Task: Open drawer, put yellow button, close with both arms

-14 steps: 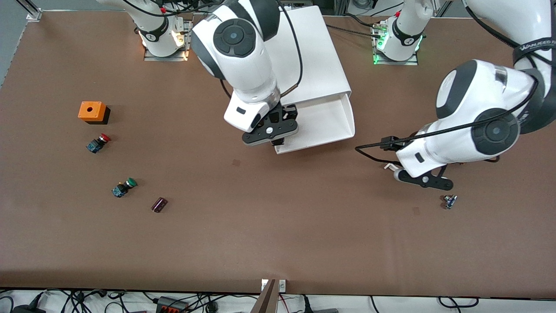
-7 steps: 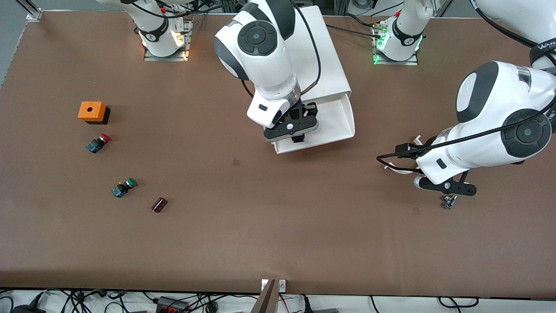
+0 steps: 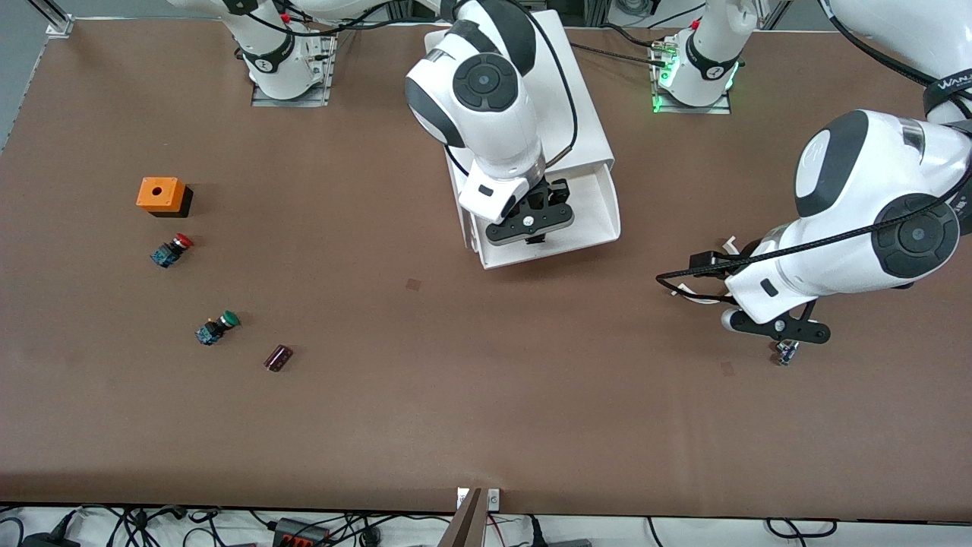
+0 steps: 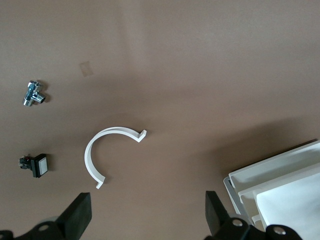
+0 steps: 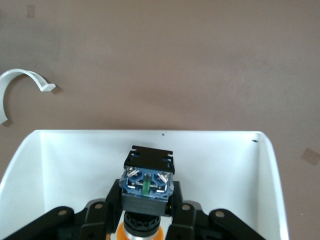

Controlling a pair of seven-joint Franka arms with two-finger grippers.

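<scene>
In the right wrist view my right gripper [image 5: 145, 212] is shut on the yellow button [image 5: 146, 186], whose blue and black body points outward and whose orange cap sits between the fingers. It hangs over the inside of the open drawer [image 5: 75, 160]. The front view shows that right gripper [image 3: 533, 228] above the pulled-out drawer [image 3: 596, 216] of the white cabinet [image 3: 566, 106]; the button is hidden under it there. My left gripper [image 3: 781, 334] hovers open over bare table toward the left arm's end, its fingers [image 4: 77, 217] wide apart with nothing between them.
A white C-shaped ring [image 4: 90, 150] lies on the table beside the left gripper, with a small metal fitting [image 4: 34, 94] and a small black switch [image 4: 35, 165]. Toward the right arm's end lie an orange box [image 3: 161, 195], a red button [image 3: 173, 249], a green button [image 3: 216, 327] and a dark cylinder [image 3: 279, 357].
My right arm has carried the button from the drawer's front corner to over the drawer's inside. My left arm shifted toward its own end of the table, then held still.
</scene>
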